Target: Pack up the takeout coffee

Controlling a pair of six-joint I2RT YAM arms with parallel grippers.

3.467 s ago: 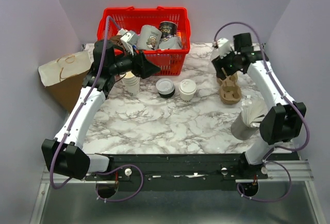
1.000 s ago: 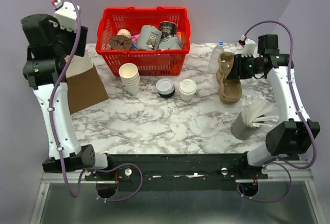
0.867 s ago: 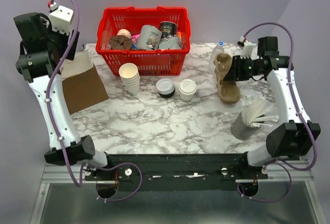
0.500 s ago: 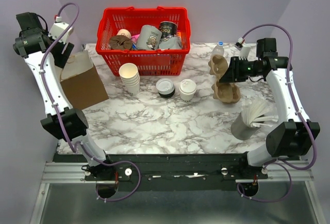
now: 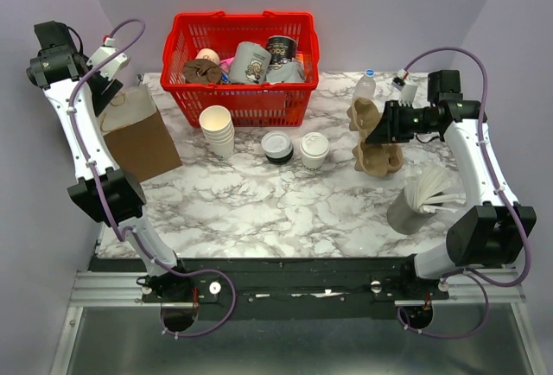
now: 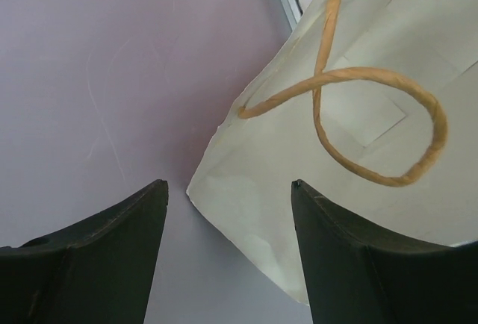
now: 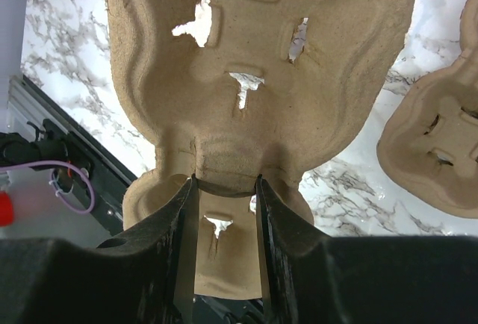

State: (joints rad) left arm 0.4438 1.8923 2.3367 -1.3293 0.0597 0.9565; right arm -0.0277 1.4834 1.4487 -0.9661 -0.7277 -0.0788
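The takeout coffee, a cream-white paper cup with a round lid, stands on the marble table in front of the red basket. My right gripper is shut on a brown pulp cup carrier and holds it tilted above a second carrier. In the right wrist view the fingers pinch the carrier at its middle. My left gripper is high at the far left by the top of the brown paper bag. It is open, with the bag's pale side and twisted handle just beyond the fingertips.
A stack of nested paper cups and a black-rimmed white lidded cup stand by the coffee. The basket holds printed mugs. A grey cup of straws is at the front right and a bottle at the back right.
My left arm has swung back and to the far left and the bag now stands upright. My right gripper has lifted the top carrier off the other one and tilted it.
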